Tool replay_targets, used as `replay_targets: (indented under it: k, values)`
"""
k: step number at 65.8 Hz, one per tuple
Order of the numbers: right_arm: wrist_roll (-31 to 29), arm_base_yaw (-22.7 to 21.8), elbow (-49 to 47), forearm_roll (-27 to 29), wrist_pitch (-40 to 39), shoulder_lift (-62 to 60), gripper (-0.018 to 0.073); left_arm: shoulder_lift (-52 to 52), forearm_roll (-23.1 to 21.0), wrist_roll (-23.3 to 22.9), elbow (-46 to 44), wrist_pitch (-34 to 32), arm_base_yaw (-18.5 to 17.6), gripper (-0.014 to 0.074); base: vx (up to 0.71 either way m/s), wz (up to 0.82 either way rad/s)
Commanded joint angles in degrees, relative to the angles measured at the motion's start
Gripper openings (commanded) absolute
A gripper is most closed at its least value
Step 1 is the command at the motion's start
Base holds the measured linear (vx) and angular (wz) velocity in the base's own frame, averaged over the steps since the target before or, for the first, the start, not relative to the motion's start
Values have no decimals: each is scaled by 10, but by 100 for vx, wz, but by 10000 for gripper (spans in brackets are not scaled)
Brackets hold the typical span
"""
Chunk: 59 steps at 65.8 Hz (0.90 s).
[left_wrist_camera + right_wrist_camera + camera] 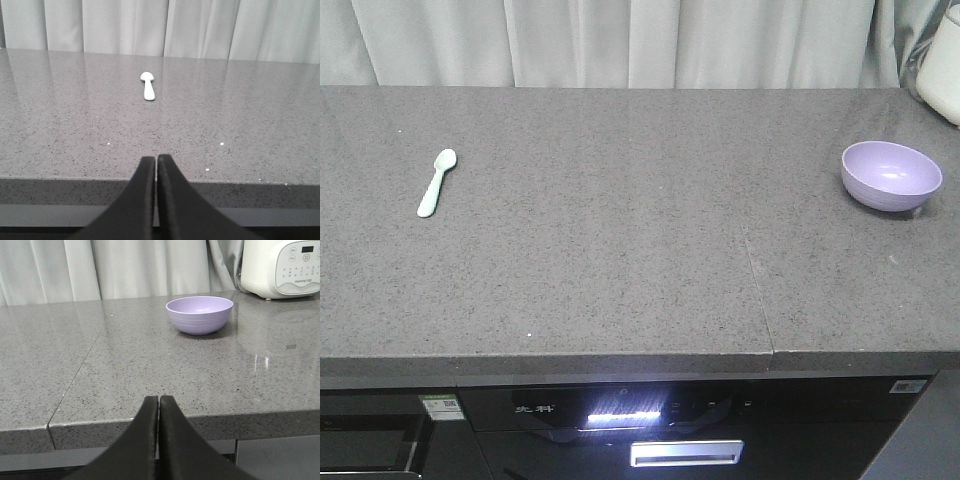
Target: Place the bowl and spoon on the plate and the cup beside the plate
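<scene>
Sitting near the white cooker (942,60), the bowl (890,175) looks light, stiff and probably slippery; pinch its rim. The thin spoon (436,182), far left of the cooker, suits a handle grip. The left gripper (156,162) and right gripper (158,401) are both closed and empty.

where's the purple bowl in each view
Front view: bowl at the far right of the counter, near the white appliance.
Left wrist view: not in it.
Right wrist view: upper centre, left of that appliance.
Shared landmark: the white appliance, in both views showing the bowl.
</scene>
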Motion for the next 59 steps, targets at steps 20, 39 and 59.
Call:
replay_targets:
  k: [20,39,59]
  values:
    - [-1,0,9,-6,-40,-8,-5,-10,0,-6,17,-40,0,-6,2,1]
    - [-1,0,9,-6,-40,-8,-5,-10,0,-6,17,-40,0,-6,2,1]
    - [-1,0,9,-6,-40,-8,-5,-10,0,-6,17,-40,0,-6,2,1]
